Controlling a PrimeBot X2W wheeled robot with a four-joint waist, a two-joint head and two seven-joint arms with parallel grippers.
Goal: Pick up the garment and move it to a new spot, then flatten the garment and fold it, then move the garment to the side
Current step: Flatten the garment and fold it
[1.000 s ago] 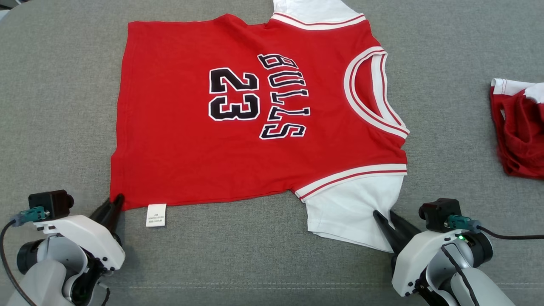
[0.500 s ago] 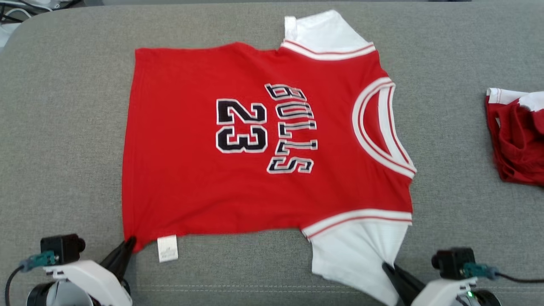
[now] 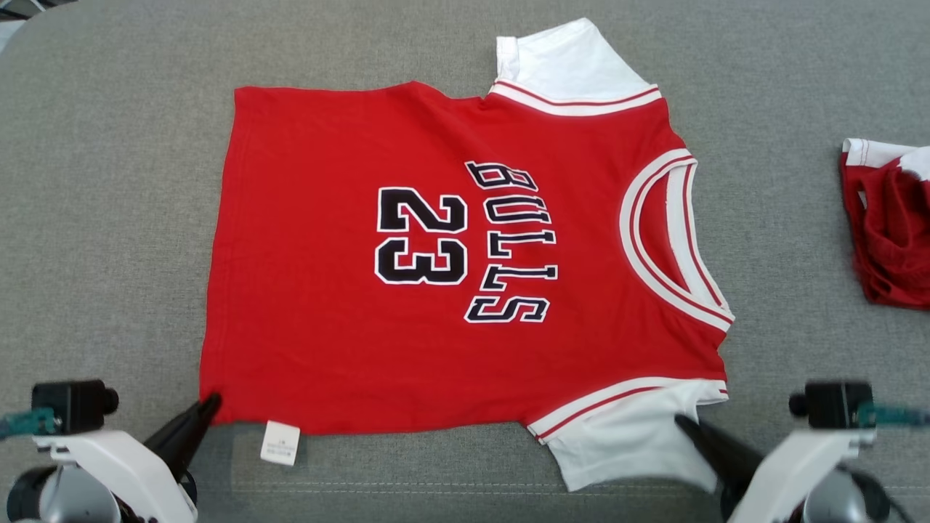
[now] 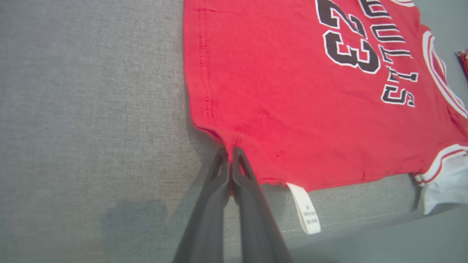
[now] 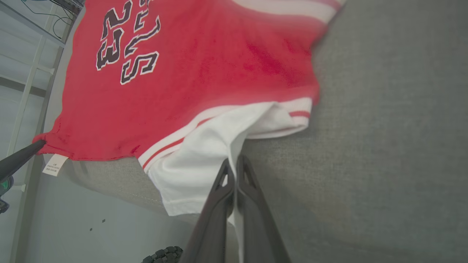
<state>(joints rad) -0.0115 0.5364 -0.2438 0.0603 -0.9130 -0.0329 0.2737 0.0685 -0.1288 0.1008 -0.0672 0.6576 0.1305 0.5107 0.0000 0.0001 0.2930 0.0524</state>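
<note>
– Checking grips first: where do we stand with the garment (image 3: 407,290)?
– We have the left jaws clenched, fingertips (image 4: 219,171) nipping the red hem corner nearest us, cloth puckered at the tips. The right jaws are clenched too, fingertips (image 5: 221,186) on the near white sleeve (image 3: 625,443), with a strip of white running down between them.
– Which way does it lie from us?
– All of it lies ahead of both jaws, spread out with the print showing. Its long axis runs across our front: hem toward our left, collar (image 3: 628,240) toward our right. We hold the near long edge at both ends, each arm on its own side, neither reaching across.
– So the next move?
– We judge it to be a lift of that near edge and a carry away from us, toward the far sleeve (image 3: 567,65). It turns on both ends rising level. The sleeve looks looser than the hem and may trail.
– Surface?
– Grey cloth-covered tabletop (image 3: 109,218), with a stitched seam near its edge on our side. The care label (image 3: 280,443) sticks out just beside the left jaws. Another red-and-white garment (image 3: 886,232) lies crumpled well apart on our right.
– Room?
– In the right wrist view we see pale floor below the tabletop's edge, a metal frame (image 5: 29,84) and a dark tyre (image 5: 162,254) at the bottom.
</note>
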